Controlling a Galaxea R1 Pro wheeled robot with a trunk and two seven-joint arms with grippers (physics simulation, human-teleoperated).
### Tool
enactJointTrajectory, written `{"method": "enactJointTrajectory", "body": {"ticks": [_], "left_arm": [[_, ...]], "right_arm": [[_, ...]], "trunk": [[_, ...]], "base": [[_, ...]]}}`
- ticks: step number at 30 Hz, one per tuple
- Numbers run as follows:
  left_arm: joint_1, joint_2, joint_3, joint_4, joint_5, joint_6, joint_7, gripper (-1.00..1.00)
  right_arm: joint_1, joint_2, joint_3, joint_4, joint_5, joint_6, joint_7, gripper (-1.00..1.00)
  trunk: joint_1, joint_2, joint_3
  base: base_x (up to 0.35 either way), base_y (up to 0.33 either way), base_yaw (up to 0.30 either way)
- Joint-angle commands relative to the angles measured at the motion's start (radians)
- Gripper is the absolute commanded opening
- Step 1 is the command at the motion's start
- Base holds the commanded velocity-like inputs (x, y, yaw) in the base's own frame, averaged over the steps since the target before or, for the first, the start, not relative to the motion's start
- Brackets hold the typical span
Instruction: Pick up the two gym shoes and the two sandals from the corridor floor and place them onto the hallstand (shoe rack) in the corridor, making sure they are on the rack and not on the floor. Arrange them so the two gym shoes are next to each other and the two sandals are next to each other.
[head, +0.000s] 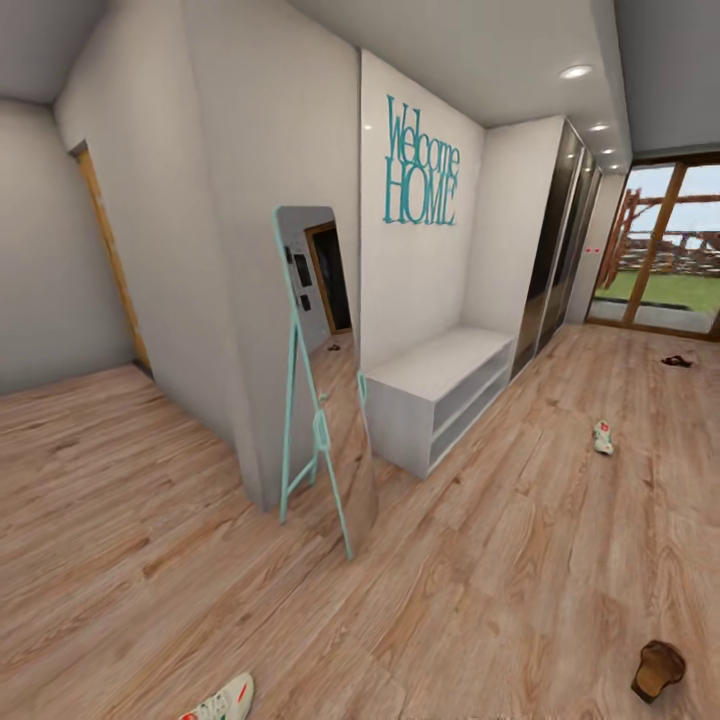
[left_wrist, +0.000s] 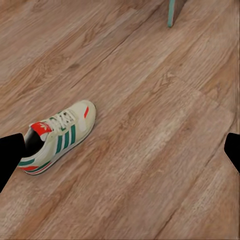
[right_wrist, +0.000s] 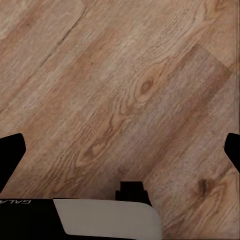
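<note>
The head view is looking across a corridor floor (head: 480, 560) of light brown wood planks. A white shoe rack (head: 440, 390) with a flat top and open shelves is standing against the white wall, under teal "Welcome HOME" lettering (head: 422, 165). A teal-framed standing mirror (head: 320, 380) is leaning just beside the wall corner, near the rack's closer end.

One gym shoe (head: 222, 703) is lying on the floor at the lower edge of that view, white with green and red accents. The left wrist view is showing the same sneaker (left_wrist: 57, 136) on its sole, three green stripes on its side and a red-orange heel tab, with a teal mirror leg (left_wrist: 171, 12) well apart from it. The second gym shoe (head: 603, 437) is lying farther off, out in the open floor beyond the rack. One brown sandal (head: 658, 668) is sitting on the floor at the lower right; the other sandal (head: 676, 361) is resting far away near the glass doors (head: 665, 250).

The left gripper (left_wrist: 120, 150) is hanging spread wide over bare floor, holding nothing, one finger close to the sneaker's heel. The right gripper (right_wrist: 120, 150) is likewise released, its fingers wide apart over plain planks.
</note>
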Motion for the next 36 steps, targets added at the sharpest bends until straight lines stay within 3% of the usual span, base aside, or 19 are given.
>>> {"method": "enactJointTrajectory", "body": {"ticks": [1,12,23,28,36], "left_arm": [[0.000,0.000,0.001,0.000,0.000,-0.003,0.000,1.00],[0.000,0.000,0.000,0.000,0.000,-0.003,0.000,1.00],[0.000,0.002,0.001,-0.045,-0.003,-0.003,0.001,1.00],[0.000,0.040,0.001,-0.064,0.000,-0.004,0.002,1.00],[0.000,0.048,0.001,-0.065,0.005,-0.003,0.002,1.00]], "right_arm": [[-0.001,0.000,-0.001,0.000,-0.001,0.000,0.001,1.00],[0.000,0.000,-0.001,0.000,-0.001,0.000,0.001,1.00],[0.000,0.004,-0.001,0.003,-0.002,0.000,0.005,1.00],[-0.001,0.002,-0.001,0.000,-0.002,0.000,0.004,1.00],[-0.001,0.004,-0.001,0.001,-0.002,-0.001,0.004,1.00]], "trunk": [[0.000,-0.001,-0.001],[0.000,-0.001,-0.001],[0.000,-0.001,-0.001],[0.000,-0.001,-0.001],[0.000,-0.001,-0.001]], "base": [[0.000,0.001,-0.300],[0.000,0.000,-0.283],[0.000,0.000,-0.034],[0.000,0.000,-0.001],[0.000,0.000,0.000]]}}
